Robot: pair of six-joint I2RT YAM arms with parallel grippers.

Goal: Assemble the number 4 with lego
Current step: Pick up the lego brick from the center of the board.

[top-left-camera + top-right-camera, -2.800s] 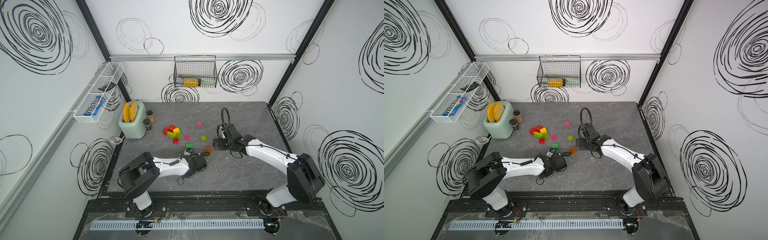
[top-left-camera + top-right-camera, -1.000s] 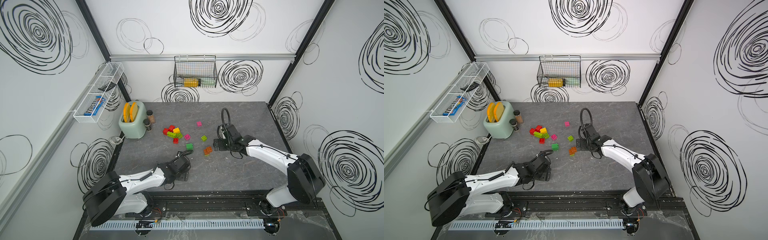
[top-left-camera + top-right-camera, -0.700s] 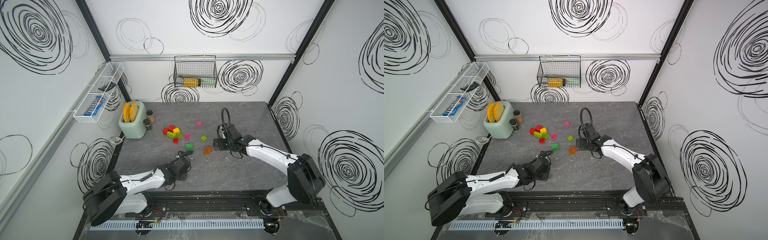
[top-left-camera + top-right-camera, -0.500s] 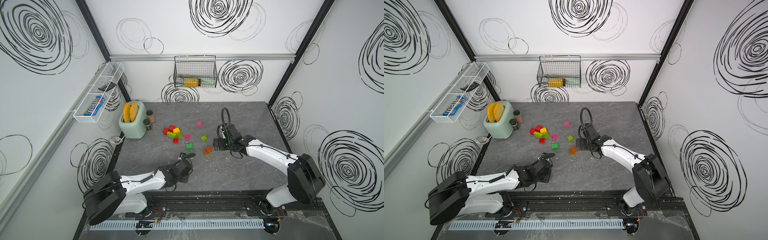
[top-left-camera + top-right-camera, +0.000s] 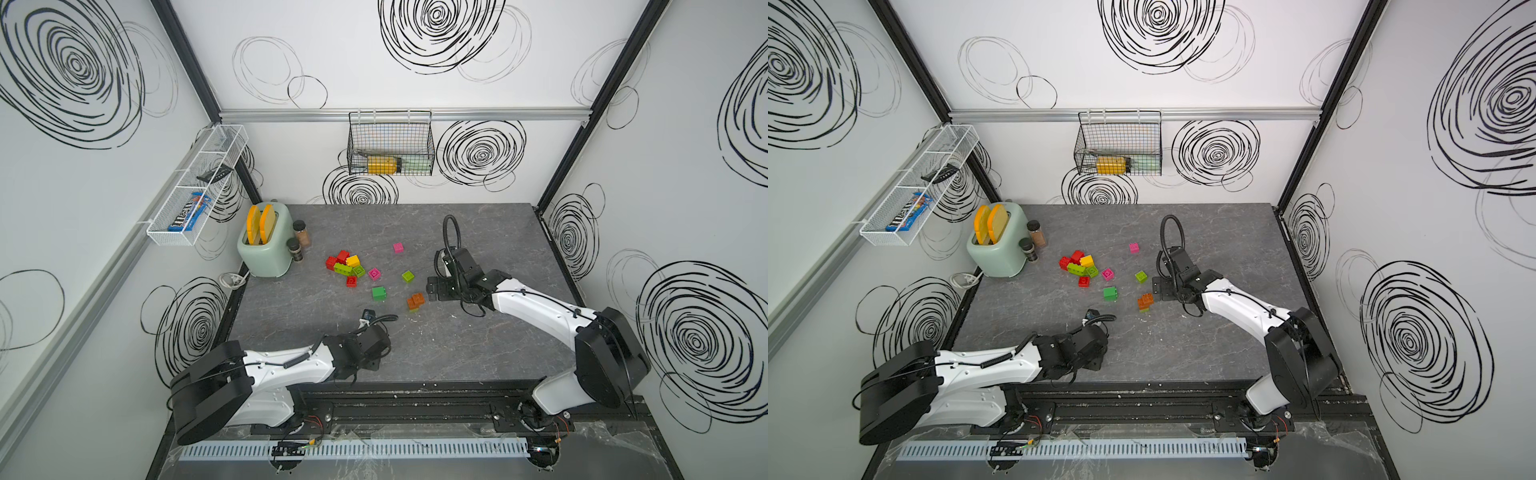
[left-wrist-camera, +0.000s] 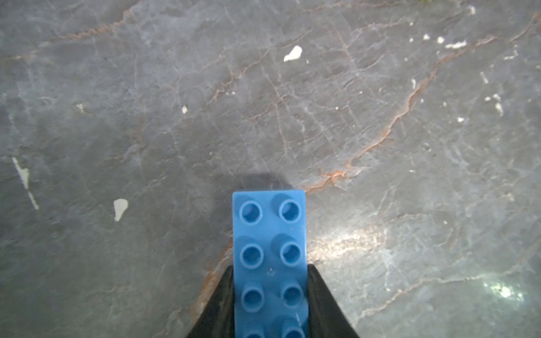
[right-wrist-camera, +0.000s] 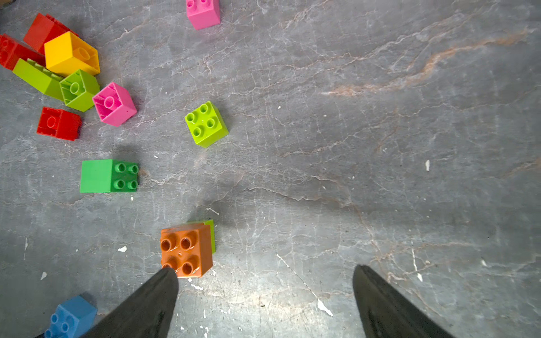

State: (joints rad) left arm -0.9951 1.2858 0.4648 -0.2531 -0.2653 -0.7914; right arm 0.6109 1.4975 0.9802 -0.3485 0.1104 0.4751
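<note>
In both top views the orange brick [image 5: 416, 300] [image 5: 1145, 300] sits out on the grey table [image 5: 478, 345] [image 5: 1204, 345]. The right claw [image 5: 432, 289] [image 5: 1158, 286] stands just beside it, spread wide and empty. The green brick [image 5: 378, 293] [image 5: 1110, 293] lies near the orange brick, with the lime brick [image 5: 407, 276] [image 5: 1141, 276] also near. The heap of bricks [image 5: 345, 264] [image 5: 1079, 264] in red, yellow and lime lies well apart from it, on the side away from the right claw. The left claw [image 5: 374, 353] [image 5: 1090, 353] hangs low, well apart from the orange brick, and its wrist hides its fingers and whatever it holds. In the left wrist view the left claw [image 6: 270, 267] is drawn narrow around the blue brick [image 6: 269, 234], an oblong one with its studs toward the camera and a finger against each long side. In the right wrist view the right claw [image 7: 263, 269] gapes wide with nothing between its fingers. One fingertip [image 7: 167, 278] sits at a corner of the orange brick [image 7: 186, 248], which shows a lime edge beneath it. Whether fingertip and brick touch cannot be told.
</note>
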